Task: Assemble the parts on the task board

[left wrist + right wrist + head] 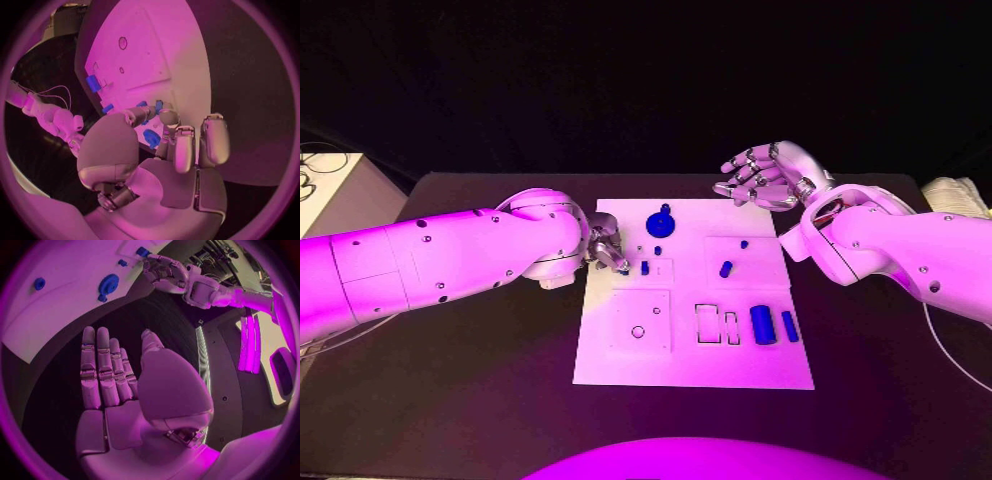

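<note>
While off-board, right hand (pixel 769 173) open-fingered.

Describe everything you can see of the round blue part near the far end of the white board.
The round blue part is a disc with a small tab sticking out from its rim, a lighter spot at its centre, and looks like plastic. It lies flat on the task board, near its far edge. Nothing touches it: the left hand is beside the board's left edge, and the right hand hangs open past the far right corner.
</note>
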